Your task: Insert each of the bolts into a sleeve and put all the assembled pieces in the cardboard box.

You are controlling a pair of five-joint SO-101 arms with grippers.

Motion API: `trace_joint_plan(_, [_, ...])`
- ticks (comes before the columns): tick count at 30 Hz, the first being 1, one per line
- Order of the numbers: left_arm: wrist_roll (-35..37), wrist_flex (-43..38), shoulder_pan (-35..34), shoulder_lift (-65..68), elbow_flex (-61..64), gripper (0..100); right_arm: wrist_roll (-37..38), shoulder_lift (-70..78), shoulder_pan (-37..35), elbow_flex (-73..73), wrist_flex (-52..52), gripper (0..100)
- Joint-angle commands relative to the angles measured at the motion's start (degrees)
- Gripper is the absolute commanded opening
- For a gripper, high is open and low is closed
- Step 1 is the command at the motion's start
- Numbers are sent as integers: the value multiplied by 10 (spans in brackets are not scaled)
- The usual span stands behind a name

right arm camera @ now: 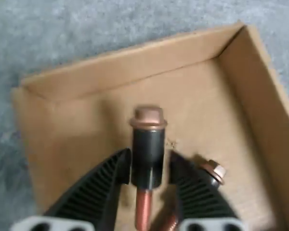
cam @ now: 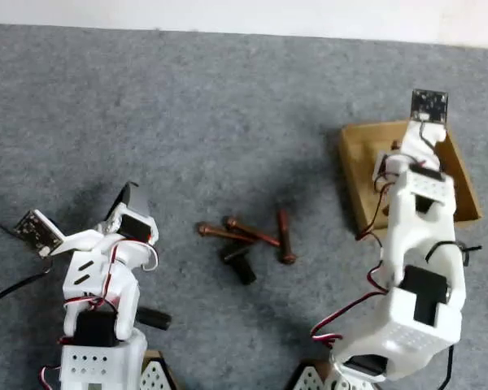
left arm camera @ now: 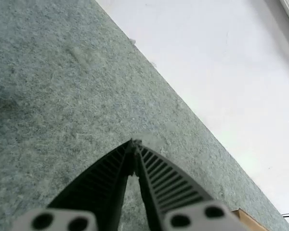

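Fig. Right gripper (right arm camera: 149,161) releases black sleeve w/ copper bolt (right arm camera: 147,142) over shallow brown cardboard box (right arm camera: 111,72), near an assembled piece (right arm camera: 213,171) inside. Recommended: lower close to floor, clear of walls, then finish opening gently. Left gripper (left arm camera: 135,144) closed, empty, over grey mat (left arm camera: 48,86).

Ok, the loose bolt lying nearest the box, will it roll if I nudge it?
Likely, sideways: that bolt has a round shank, though its wider head and the fuzzy grey table should curb it. It looks like solid metal, so probably stiff and heavy for its size.
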Motion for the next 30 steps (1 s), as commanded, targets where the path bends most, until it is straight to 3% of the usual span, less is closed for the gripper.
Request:
trace_joint_plan(1, [-5,-14,-6,-2,12,6,-6,-14,-22,-44,44,247])
trace_joint_plan(6, [-5,-14,-6,-2,12,6,-6,-102,-62,-35,87,228])
trace_joint_plan(9, [-5,-14,-8,-2,12,6,-3,-189,-122,29,108,218])
trace_joint_plan(13, [6,-22,-83,-2,5,6,-1,-317,-251,154,109,218])
trace_joint_plan(16, [55,-25,-138,-2,1,8,-1,-388,-378,240,109,218])
trace_joint_plan(22, [56,-27,-163,-2,-4,8,1,-411,-586,321,111,218])
trace_joint_plan(25, [56,-27,-227,-2,-17,8,33,-410,-663,322,112,218])
trace_joint_plan(30, [59,-26,-407,-2,-33,7,47,-409,-762,320,109,218])
